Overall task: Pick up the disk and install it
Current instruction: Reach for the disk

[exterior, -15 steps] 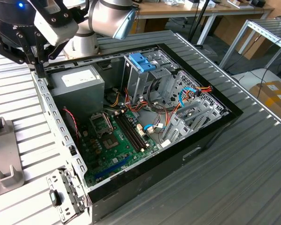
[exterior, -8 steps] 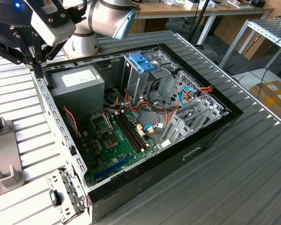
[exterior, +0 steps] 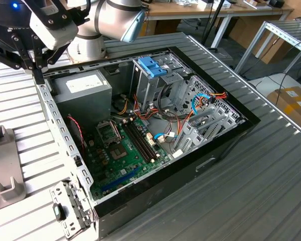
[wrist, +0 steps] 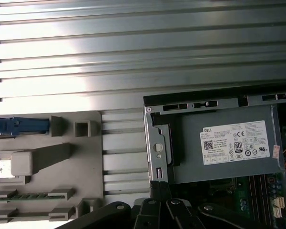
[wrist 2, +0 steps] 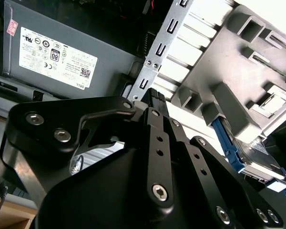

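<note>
Hovering at the computer case [exterior: 190, 175] rim beside the power supply [wrist: 224, 143], the gripper [wrist 2: 155, 95] looks pinched shut on nothing, while the disk [wrist 2: 260, 161] waits outside the case on the grey fixture's [wrist: 86, 157] far side, its blue rail [wrist: 19, 126] running lengthwise toward the case.

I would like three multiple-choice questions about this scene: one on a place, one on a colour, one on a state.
1. Where is the disk? A) in the grey holder B) on the floor C) on the motherboard
2. Its rails are A) red B) blue C) yellow
3. The computer case A) is shut B) stands upright C) lies open
Answers: 1 A, it sits in the holder; 2 B, the second wrist view shows blue; 3 C, its inside shows.
</note>
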### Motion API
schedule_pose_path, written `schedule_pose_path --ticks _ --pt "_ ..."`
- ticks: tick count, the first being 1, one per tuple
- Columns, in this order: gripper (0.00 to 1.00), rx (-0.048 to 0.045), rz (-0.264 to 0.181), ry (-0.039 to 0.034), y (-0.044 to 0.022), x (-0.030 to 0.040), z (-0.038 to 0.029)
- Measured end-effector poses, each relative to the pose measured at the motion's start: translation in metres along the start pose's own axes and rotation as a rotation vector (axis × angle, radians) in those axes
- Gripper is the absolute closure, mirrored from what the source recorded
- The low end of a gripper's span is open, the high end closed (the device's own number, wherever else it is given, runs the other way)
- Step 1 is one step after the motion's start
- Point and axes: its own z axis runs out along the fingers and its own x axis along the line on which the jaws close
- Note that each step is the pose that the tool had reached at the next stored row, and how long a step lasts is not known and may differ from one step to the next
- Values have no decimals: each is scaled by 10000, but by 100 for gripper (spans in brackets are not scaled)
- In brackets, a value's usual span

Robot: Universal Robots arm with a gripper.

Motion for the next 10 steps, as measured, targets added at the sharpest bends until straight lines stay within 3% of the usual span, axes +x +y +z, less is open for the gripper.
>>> schedule_pose_path --ticks 10 --pt "90 0 0 0 -4 54 -2"
